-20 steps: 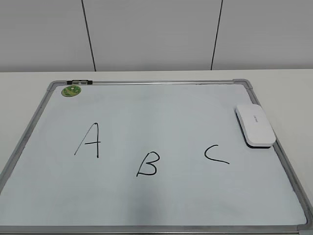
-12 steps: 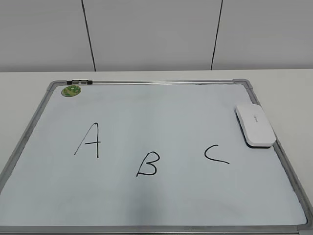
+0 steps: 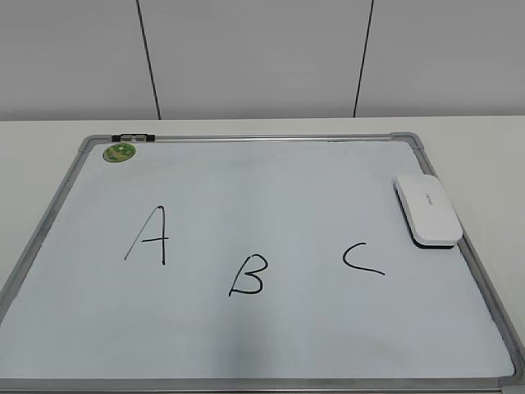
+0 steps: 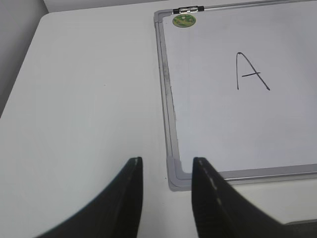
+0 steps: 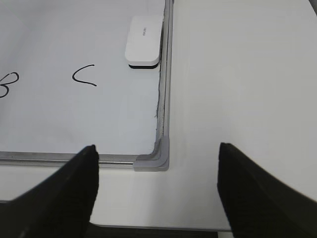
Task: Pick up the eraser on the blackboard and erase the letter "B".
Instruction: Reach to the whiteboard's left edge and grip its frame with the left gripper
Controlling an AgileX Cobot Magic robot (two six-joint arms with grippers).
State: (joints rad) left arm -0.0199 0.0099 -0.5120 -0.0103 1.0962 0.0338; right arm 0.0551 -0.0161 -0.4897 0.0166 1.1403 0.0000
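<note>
Blackboard: the blackboard (image 3: 271, 328) lay flat on the white worktop (image 3: 41, 144), a white writing surface in a grey metal frame with rounded grey corner pieces.
Eraser: the eraser (image 3: 426, 209) rested on the board at its right edge, just beside the frame, beyond the "C" (image 3: 362, 258) and apart from it; white top, thin black base, a small grey marking too small to read. In the right wrist view the eraser (image 5: 144, 40) sat against the frame rail.
Letter "B": the letter "B" (image 3: 247, 275) stood intact near the middle of the board, between the "A" (image 3: 150, 236) and the "C" and slightly nearer the camera than both.
Magnet: a round green magnet (image 3: 120, 152) sat in the far left corner, near a small black and silver clip (image 3: 134, 136) on the top rail.
Left gripper: the left gripper (image 4: 167, 198) hung over the worktop at the board's near left corner, fingers parted with nothing between them.
Right gripper: the right gripper (image 5: 157, 186) hung over the near right corner piece (image 5: 154, 157), fingers spread wide and empty; its height above the board probably modest, though the view does not settle it.
Contact: neither gripper touched the eraser, which lay well apart from both.
</note>
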